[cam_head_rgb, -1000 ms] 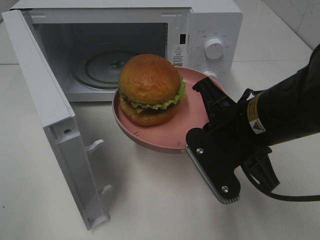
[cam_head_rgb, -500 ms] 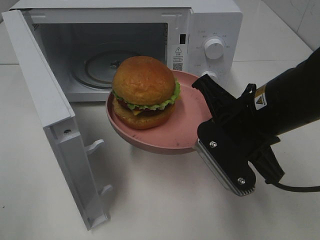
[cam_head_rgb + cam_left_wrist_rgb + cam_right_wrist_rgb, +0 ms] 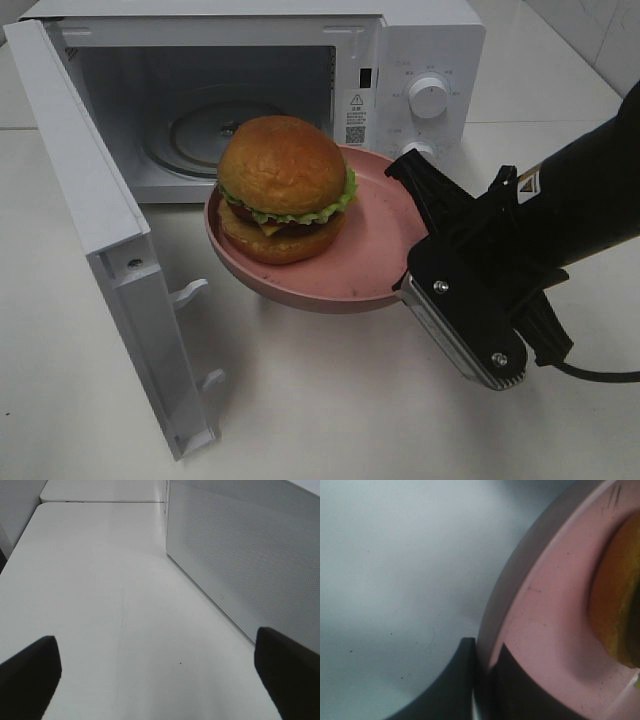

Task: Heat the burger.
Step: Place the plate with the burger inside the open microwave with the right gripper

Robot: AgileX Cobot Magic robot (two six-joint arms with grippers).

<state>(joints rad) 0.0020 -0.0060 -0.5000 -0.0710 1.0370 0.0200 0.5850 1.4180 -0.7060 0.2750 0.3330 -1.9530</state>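
Burger (image 3: 283,190), probably soft and free to slide, sits on a pink plate (image 3: 375,250); right gripper (image 3: 482,657) clamps the stiff rim, left gripper (image 3: 157,665) spread apart.

Golden-brown burger (image 3: 283,185), pink plate (image 3: 375,255), white microwave (image 3: 420,50)

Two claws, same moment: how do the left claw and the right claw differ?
The left claw is open and empty; the right claw is shut on the rim of the pink plate. The left claw hangs over the white table; the right claw holds the plate, with the burger on it, before the open microwave. Both are black.
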